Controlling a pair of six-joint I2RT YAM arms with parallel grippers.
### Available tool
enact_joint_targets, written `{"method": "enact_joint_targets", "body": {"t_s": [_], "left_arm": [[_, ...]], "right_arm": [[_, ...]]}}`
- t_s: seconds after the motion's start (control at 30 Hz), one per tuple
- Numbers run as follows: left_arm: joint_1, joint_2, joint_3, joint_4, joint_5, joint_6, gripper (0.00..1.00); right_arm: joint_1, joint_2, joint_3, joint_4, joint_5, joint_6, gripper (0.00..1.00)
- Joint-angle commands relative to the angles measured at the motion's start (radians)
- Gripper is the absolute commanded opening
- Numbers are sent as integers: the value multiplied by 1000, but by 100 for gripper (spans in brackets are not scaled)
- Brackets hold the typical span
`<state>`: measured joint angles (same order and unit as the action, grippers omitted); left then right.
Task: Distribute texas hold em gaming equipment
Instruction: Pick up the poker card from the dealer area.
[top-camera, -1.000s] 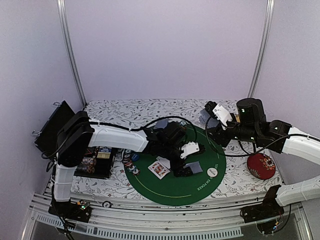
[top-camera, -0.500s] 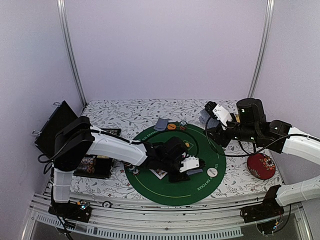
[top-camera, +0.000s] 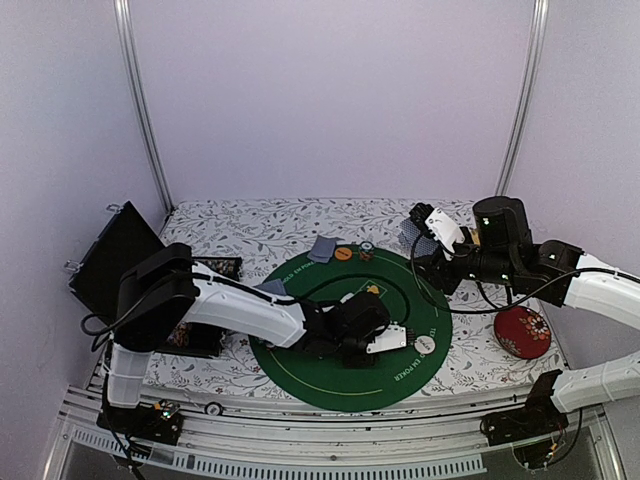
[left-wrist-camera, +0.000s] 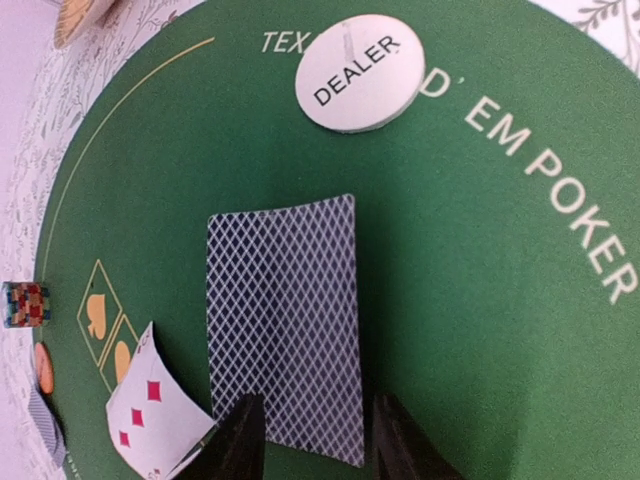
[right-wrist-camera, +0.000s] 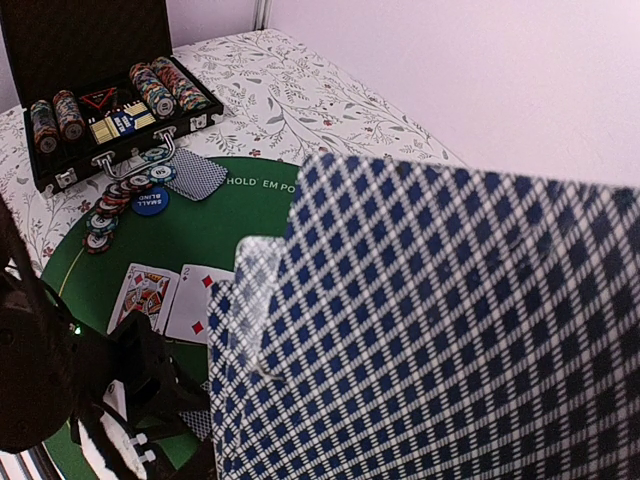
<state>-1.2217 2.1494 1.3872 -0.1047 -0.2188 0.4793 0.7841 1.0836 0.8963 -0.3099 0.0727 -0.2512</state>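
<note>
A face-down card with a blue lattice back lies flat on the green mat. My left gripper hangs low over its near end, open, fingers apart and holding nothing. Beyond the card lies the white DEALER button. A face-up diamonds card is left of the fingers. In the top view the left gripper is just left of the button. My right gripper is raised at the mat's far right, holding a stack of cards that fills its wrist view.
The open chip case stands at the left, loose chips and a blue disc beside it. A king and a two of diamonds lie face up. Far side: card, orange disc. Red dish at right.
The left arm has dropped lower, and its jaws have narrowed from wide open. The right arm has not moved.
</note>
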Motion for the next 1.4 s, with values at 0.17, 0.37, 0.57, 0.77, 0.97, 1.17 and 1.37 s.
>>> {"method": "enact_joint_targets", "body": {"t_s": [0.17, 0.37, 0.57, 0.77, 0.97, 1.17, 1.37], "left_arm": [[-35, 45, -4, 85, -199, 109, 38], [-35, 50, -22, 160, -226, 171, 29], [-34, 38, -85, 320, -198, 237, 19], [-31, 69, -104, 437, -136, 310, 33], [-26, 108, -109, 519, -154, 369, 30], [-19, 125, -110, 576, -208, 421, 29], [-2, 148, -84, 560, -237, 437, 29]], "right_arm": [[-5, -7, 28, 11, -10, -8, 44], [-4, -14, 29, 17, -20, -10, 44], [-5, -19, 27, 20, -23, -12, 44], [-5, -24, 27, 18, -24, -13, 44], [-5, -28, 30, 18, -25, -16, 44], [-4, -23, 29, 24, -30, -19, 44], [-4, -25, 33, 24, -33, -16, 44]]}}
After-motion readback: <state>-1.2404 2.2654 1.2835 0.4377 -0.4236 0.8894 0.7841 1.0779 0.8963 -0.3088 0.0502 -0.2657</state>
